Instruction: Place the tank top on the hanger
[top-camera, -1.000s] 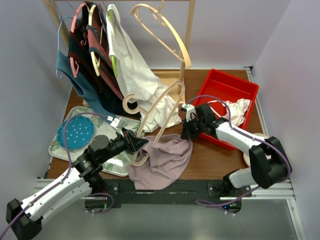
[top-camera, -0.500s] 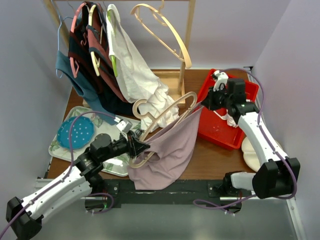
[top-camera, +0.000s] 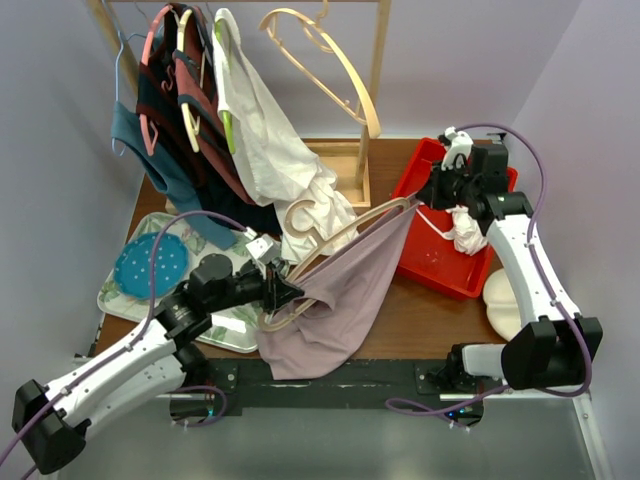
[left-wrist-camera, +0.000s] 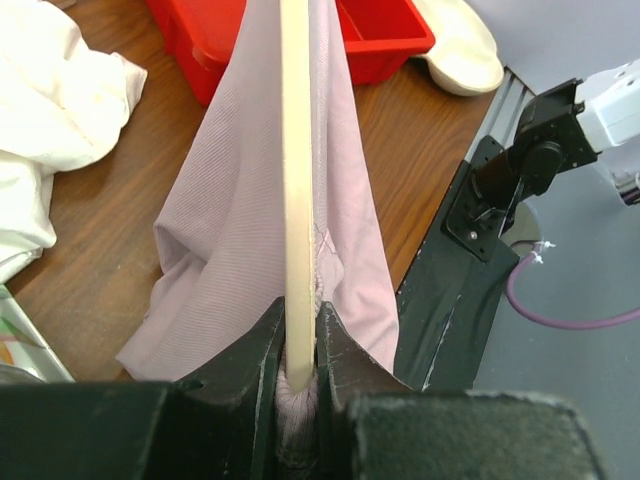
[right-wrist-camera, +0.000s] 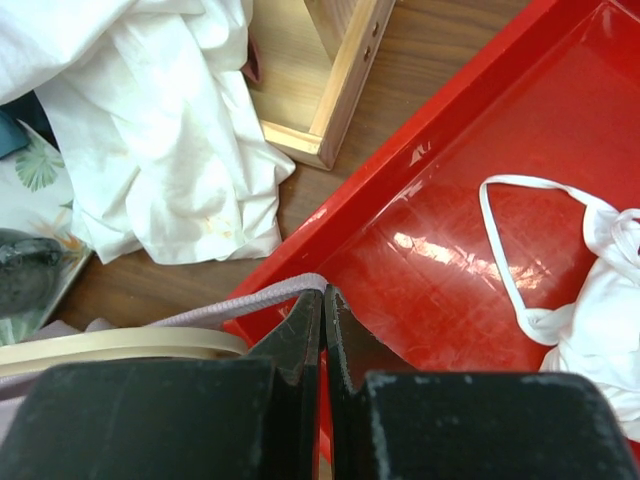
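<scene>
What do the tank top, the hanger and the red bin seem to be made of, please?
The tank top looks like thin, matte knit fabric: it is finely ribbed and drapes softly. The hanger looks like pale, smooth plastic. The red bin is likely moulded plastic, as it is glossy with bright reflections.

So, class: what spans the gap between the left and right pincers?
The hanger, with the tank top around it, one strap taut to the right pincer; the top view shows it.

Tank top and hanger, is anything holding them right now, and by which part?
The left pincer clamps the hanger by a bar close to one end. The right pincer pinches the tank top by its narrow strap, pulled taut.
</scene>
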